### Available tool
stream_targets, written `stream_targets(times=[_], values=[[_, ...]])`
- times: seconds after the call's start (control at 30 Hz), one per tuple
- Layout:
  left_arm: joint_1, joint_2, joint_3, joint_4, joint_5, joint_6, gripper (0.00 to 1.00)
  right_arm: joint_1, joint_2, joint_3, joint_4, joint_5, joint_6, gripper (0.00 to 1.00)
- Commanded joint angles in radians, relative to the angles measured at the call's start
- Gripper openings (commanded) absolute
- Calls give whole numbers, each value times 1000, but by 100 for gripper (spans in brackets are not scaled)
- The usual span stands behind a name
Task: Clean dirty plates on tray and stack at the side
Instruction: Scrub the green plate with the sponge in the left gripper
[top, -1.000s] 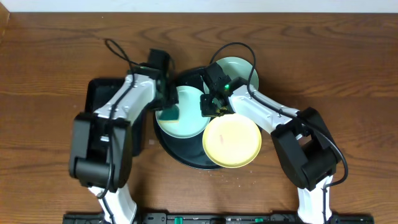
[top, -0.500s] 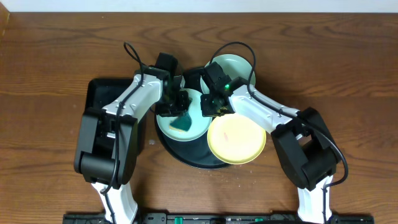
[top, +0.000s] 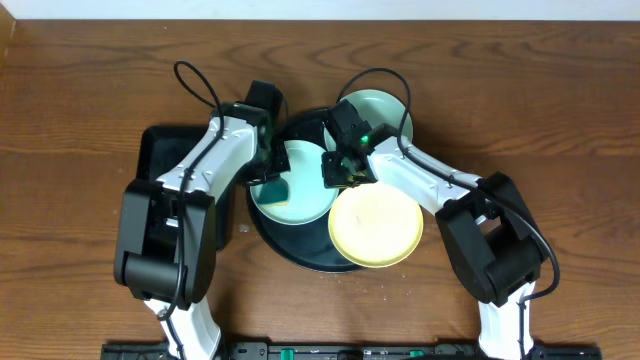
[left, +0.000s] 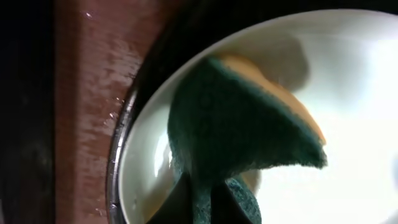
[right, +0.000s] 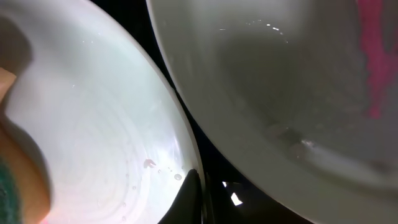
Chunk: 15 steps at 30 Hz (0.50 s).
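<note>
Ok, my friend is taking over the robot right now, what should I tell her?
Left gripper: shut on the green-and-yellow scrubbing sponge, pressed on the pale mint round plastic plate at the left side of the big round black tray.
Right gripper: at that plate's right rim; whether it grips is unclear.
Pale yellow round plate: on the tray's near right edge.
Second mint plate: at the tray's far right.
Done: nothing stacked at the side yet.
To do: finish scrubbing, clean the other two, stack all three.
</note>
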Motion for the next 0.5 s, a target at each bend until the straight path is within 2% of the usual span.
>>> stream_targets(times=[0.0, 0.2, 0.27, 0.37, 0.47], values=[[-32, -11, -29, -5, 8, -39, 7, 1, 26, 10, -3, -3, -11, 1], [-78, -12, -45, 22, 166, -2, 7, 1, 26, 10, -6, -3, -11, 1], [-70, -12, -45, 63, 166, -2, 7, 1, 26, 10, -6, -3, -11, 1], [-24, -12, -45, 208, 161, -2, 7, 2, 26, 10, -7, -4, -10, 1], [18, -12, -43, 304, 103, -2, 8, 2, 26, 10, -10, -4, -10, 1]])
